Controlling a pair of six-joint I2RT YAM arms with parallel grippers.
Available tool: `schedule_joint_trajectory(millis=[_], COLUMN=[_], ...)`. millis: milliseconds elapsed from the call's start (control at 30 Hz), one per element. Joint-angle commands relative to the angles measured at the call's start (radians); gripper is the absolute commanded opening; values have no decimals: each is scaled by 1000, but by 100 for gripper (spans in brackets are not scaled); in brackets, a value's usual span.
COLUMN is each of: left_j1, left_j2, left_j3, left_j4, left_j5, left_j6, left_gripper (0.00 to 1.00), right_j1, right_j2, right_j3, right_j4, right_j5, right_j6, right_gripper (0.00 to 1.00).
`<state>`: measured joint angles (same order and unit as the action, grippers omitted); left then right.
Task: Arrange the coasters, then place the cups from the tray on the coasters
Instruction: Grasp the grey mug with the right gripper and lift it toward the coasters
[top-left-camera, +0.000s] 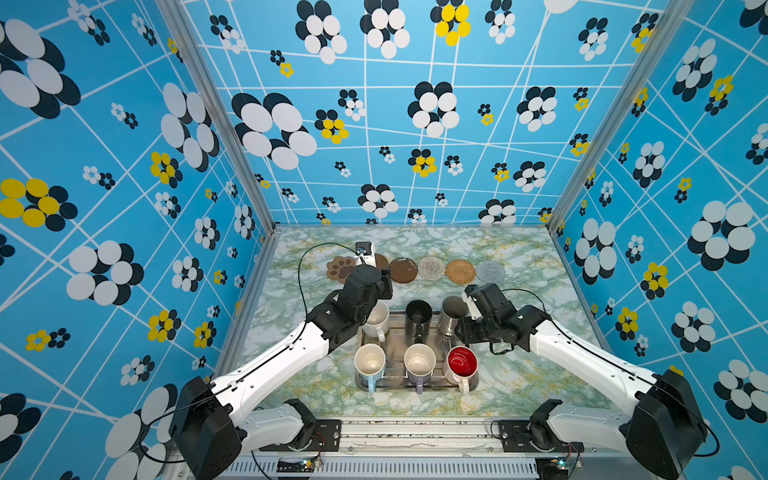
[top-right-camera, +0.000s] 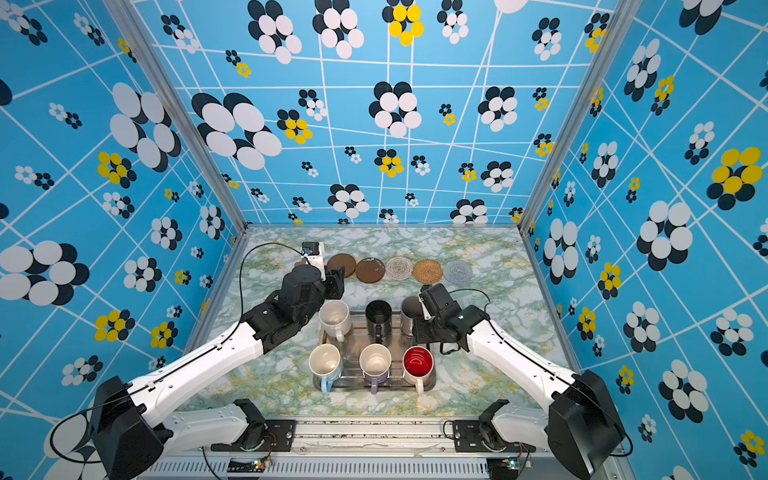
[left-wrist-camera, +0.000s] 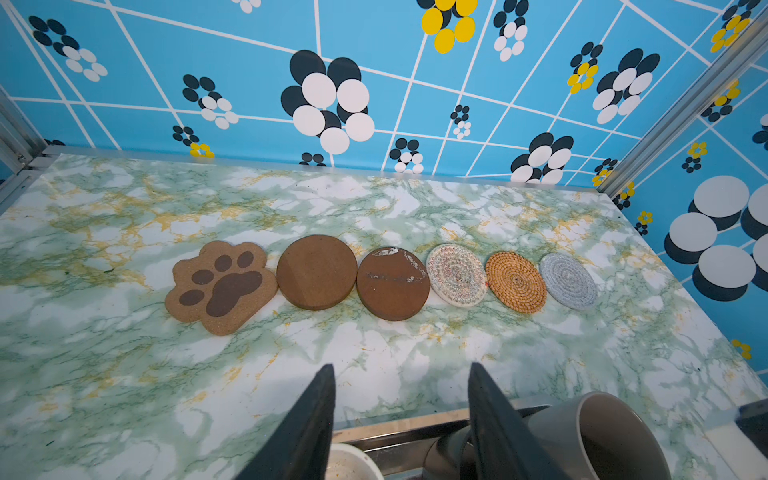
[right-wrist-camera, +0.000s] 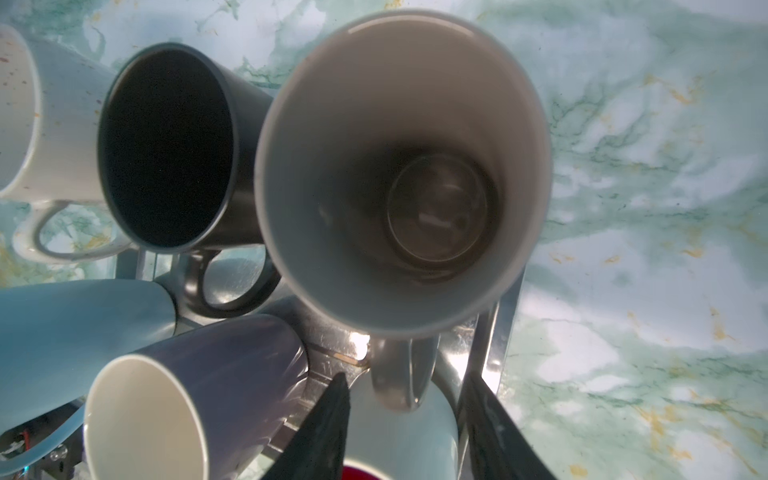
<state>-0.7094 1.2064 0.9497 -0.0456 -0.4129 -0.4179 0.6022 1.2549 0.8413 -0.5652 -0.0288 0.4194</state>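
Coasters set, cups next: six coasters lie in a single row along the back of the bench (top-left-camera: 519, 374), from the brown paw coaster (left-wrist-camera: 220, 286) through two brown discs (left-wrist-camera: 316, 272) (left-wrist-camera: 392, 283), a white crochet round (left-wrist-camera: 456, 275) and a tan rattan round (left-wrist-camera: 516, 280) to a pale grey round (left-wrist-camera: 568, 281). None of them carries a cup.

All six cups stand on the silver tray (top-left-camera: 395, 380) nearer the robot: white speckled (top-left-camera: 376, 322), black (top-left-camera: 417, 316) and grey-beige (top-left-camera: 451, 316) in the far row, light blue (top-left-camera: 369, 363), lilac (top-left-camera: 419, 363) and red-lined white (top-left-camera: 461, 361) in the near row.

The arranging step looks finished and the first pick appears to be under way. The right gripper (right-wrist-camera: 405, 376) straddles the handle (right-wrist-camera: 390, 395) of the grey-beige cup, its jaws apart with a gap on each side, gripping nothing yet. The left gripper (left-wrist-camera: 401, 368) hangs released and empty over bare bench between the tray and the coaster row.

The next move calls for the right jaws to pinch that handle firmly and lift the cup straight up, clear of the black cup just beside it. The cup then goes to a coaster, most likely the grey round at the right end of the row.
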Motion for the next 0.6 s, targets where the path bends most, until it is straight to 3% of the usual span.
schedule_joint_trajectory(millis=[0,567], left_j1=[-5,-1], left_j2=[14,27], left_j3=[17,34], left_j4=[-11,-42], left_j5=[-12,-26], left_j6=[21,35], left_gripper=[53,53], right_j1=[8,8], right_j2=[25,110], right_j3=[45,85], right_j4=[6,17], right_j5=[35,57], right_j6=[0,-4], right_gripper=[45,35])
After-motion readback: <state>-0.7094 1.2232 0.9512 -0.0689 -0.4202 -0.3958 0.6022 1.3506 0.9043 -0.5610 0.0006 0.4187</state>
